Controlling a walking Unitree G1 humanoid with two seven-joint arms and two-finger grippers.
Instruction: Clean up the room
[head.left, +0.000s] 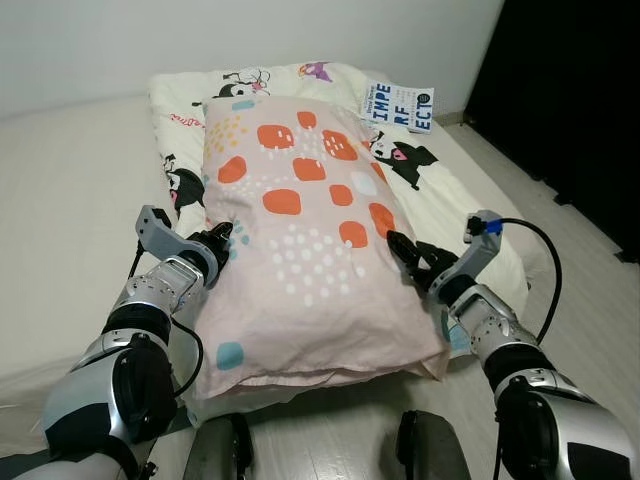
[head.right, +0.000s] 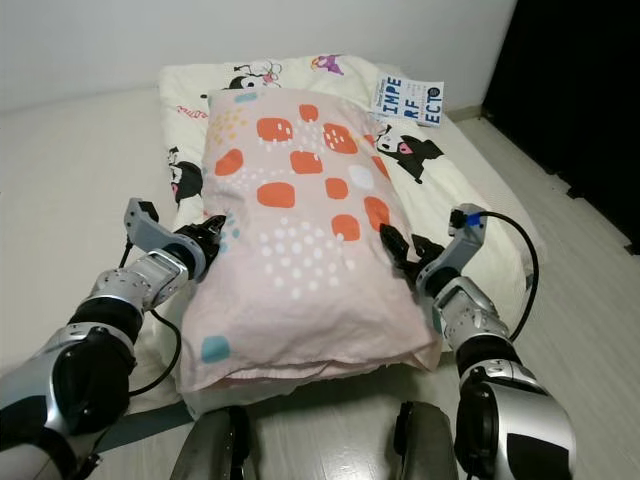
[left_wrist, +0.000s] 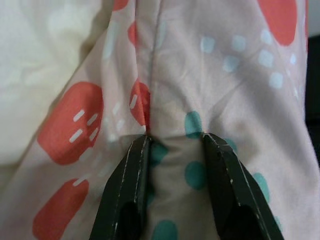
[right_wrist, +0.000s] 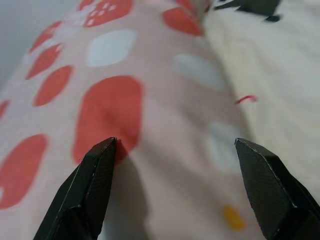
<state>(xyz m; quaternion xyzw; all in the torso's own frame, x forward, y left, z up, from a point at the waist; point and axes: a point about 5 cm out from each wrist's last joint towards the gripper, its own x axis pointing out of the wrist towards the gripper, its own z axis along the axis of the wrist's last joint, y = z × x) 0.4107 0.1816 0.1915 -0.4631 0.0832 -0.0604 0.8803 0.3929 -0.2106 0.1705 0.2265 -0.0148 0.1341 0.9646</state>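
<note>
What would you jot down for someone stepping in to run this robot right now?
Left gripper: pinching a fold of the pink pillow at its left edge.
Right gripper: fingers spread wide, tips against the pillow's right edge, not gripping yet.
The pillow lies lengthwise on the cartoon-print blanket on the pale mattress; a book sits at the blanket's far right corner.
Done: both arms are placed at the pillow's sides.
Left: probably close the right gripper, then lift and put the pillow away; blanket and book are untouched.
</note>
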